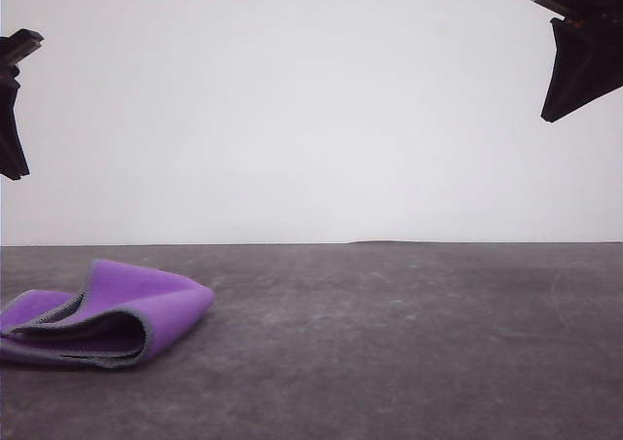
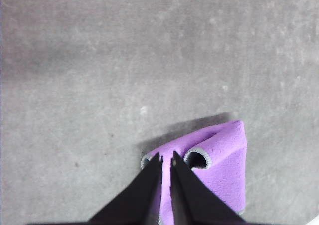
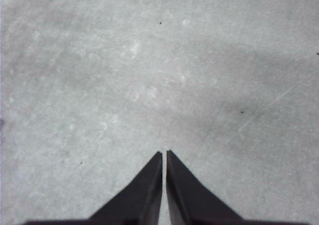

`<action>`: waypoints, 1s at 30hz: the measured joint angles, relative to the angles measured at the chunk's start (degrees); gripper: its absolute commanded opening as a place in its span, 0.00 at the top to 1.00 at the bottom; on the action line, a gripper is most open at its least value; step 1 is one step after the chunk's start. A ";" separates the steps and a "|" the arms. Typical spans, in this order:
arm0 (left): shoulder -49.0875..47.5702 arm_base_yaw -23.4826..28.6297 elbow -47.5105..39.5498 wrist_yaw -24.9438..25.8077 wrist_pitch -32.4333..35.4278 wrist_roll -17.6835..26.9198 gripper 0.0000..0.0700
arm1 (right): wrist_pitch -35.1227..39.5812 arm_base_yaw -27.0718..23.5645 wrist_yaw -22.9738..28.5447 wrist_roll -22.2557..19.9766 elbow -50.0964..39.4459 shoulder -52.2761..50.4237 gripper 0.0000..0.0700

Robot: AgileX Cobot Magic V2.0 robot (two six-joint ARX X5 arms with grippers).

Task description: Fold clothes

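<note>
Purple on its outer face, the cloth (image 1: pixel 107 309) lies folded over on the grey table (image 1: pixel 409 343), low at the left of the front view and close to the table's near edge. The fold is loose: the top layer arches up and curls back, leaving an open tunnel between the layers, and the light grey stitched edging runs along the mouth of that curl. A dark grey-blue lining shows inside the opening. Its rounded folded edge points toward the middle of the table; its left end reaches the frame's border.

In the left wrist view the cloth (image 2: pixel 219 160) sits just under the left gripper (image 2: pixel 166 158), whose two dark fingers are brought nearly together with only a thin slit between them, holding nothing. In the front view that gripper (image 1: pixel 12 109) hangs high at the left edge, well above the cloth and apart from it.

The right gripper (image 3: pixel 164 154) is likewise almost closed, a hairline gap between its tips, with nothing in its grasp and bare table (image 3: pixel 149 75) beneath. In the front view it (image 1: pixel 579 55) is raised at the upper right corner.

From the cloth's folded edge rightward, the table surface is open all the way across to the far edge, where it meets the pale wall (image 1: pixel 311 109).
</note>
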 measured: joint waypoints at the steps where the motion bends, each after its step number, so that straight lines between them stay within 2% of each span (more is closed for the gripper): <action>1: 0.00 0.00 0.00 -0.05 0.00 0.00 0.98 | 0.01 0.00 0.00 0.00 0.00 0.00 0.99; 5: -0.32 0.00 -0.17 -1.08 -0.12 -1.02 0.98 | 0.06 0.00 -0.02 0.00 0.00 0.00 0.99; 10: -8.57 -0.08 -6.79 -11.06 9.18 -5.54 0.98 | 0.06 0.00 -0.02 0.00 0.00 0.00 0.99; 14: -21.03 -1.04 -17.24 -16.10 20.45 -7.28 0.98 | 0.07 0.00 -0.02 0.00 0.00 0.00 0.99; 17: -30.95 -3.10 -28.02 -21.97 29.33 -8.43 0.98 | 0.07 0.00 -0.02 0.00 0.00 0.00 0.99; 20: -40.05 -5.83 -38.55 -28.02 35.30 -9.74 0.98 | 0.07 0.00 -0.02 0.00 0.00 0.00 0.99; 23: -49.39 -8.57 -47.34 -31.22 38.69 -10.81 0.98 | 0.07 0.00 -0.02 0.00 0.00 0.00 0.99; 30: -70.65 -10.29 -63.10 -31.71 40.48 -12.51 0.98 | 0.07 0.00 -0.02 -0.02 0.00 0.00 0.99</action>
